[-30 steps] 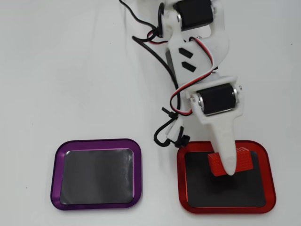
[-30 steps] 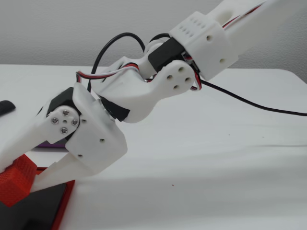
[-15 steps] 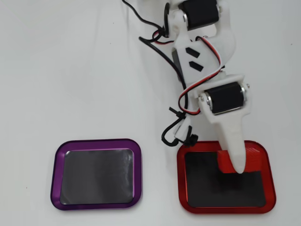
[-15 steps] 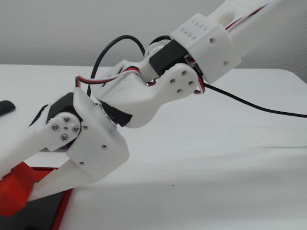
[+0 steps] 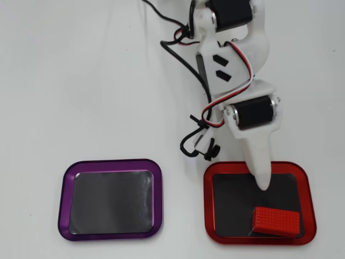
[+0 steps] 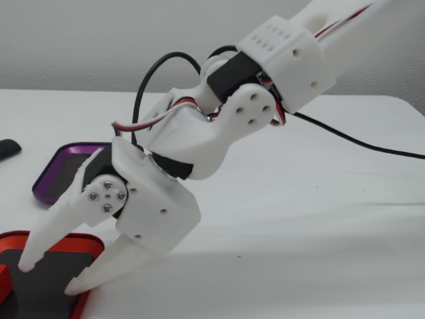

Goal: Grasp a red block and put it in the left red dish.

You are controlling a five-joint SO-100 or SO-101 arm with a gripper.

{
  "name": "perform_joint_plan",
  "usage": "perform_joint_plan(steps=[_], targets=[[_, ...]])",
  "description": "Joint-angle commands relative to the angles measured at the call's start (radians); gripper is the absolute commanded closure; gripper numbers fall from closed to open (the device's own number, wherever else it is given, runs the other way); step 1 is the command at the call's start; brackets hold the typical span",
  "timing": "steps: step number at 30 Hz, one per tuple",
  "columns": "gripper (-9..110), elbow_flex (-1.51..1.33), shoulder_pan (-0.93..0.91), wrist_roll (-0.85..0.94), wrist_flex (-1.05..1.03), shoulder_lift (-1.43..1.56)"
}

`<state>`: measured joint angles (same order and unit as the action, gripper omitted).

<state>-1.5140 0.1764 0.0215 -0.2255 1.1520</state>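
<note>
In the overhead view, the red block [image 5: 276, 221] lies flat on the dark floor of the red dish [image 5: 209, 205], in the dish's near right corner, close to the rim. Its ridged face points up. The red dish sits on the right of the white table [image 5: 81, 81], and a purple dish [image 5: 66, 199] of the same shape sits well apart to its left, at the same depth. The white arm [image 5: 237, 59] reaches in from the top of the picture, with black motors and red, white and black wires [image 5: 186, 65] along it. The gripper [image 5: 262, 183] points down over the far part of the red dish, and its tip hangs above the black floor, apart from the block. From this angle only one pale finger shows clearly.

In the fixed view, taken from the side, the gripper [image 6: 48, 276] is released: its two white fingers stand spread with a clear gap, and nothing is between them. The fingertips [image 6: 30, 260] hover over the red dish [image 6: 93, 244], whose rim and black floor show at the lower left. A sliver of the red block [image 6: 3, 286] peeks in at the left edge. The purple dish [image 6: 50, 174] lies farther back on the left, and a small dark object [image 6: 8, 149] rests on the table at the left edge.
</note>
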Motion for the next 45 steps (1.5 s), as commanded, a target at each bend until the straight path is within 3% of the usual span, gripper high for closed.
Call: perform_joint_plan(steps=[1, 12, 21, 28, 39, 45], targets=[[88, 0.032, 0.002, -0.008, -0.101, 0.173], [74, 0.029, -0.008, -0.009, -0.865, 0.742], [74, 0.026, -0.058, -0.008, -1.19, 1.223], [74, -0.275, -0.135, -0.006, -1.172, 1.594], [74, -1.101, -0.209, 0.006, -0.808, 2.289], [79, -1.31, -0.209, -0.006, -0.749, 2.275]])
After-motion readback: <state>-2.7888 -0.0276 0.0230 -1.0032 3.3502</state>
